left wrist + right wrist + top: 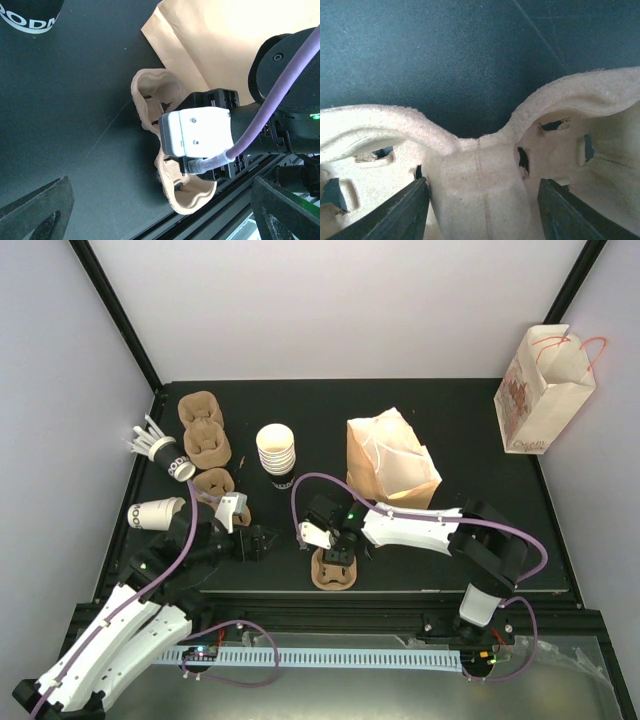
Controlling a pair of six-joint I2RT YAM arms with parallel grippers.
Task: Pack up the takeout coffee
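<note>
Takeout coffee cups [277, 452] come last, being farthest. Nearest, our right gripper [482, 187] straddles the pulp carrier's [155, 92] centre rib, jaws partway apart, not clamped. At the carrier's nine o'clock our left gripper [265, 542] gapes wide, empty. At eleven o'clock the cups stand stacked on the worktop [450, 410], dark base reading "ODM".

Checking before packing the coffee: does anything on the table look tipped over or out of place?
Yes. At far left, one white cup and a dark-banded cup lie on their sides, while the cup stack stands upright.
</note>
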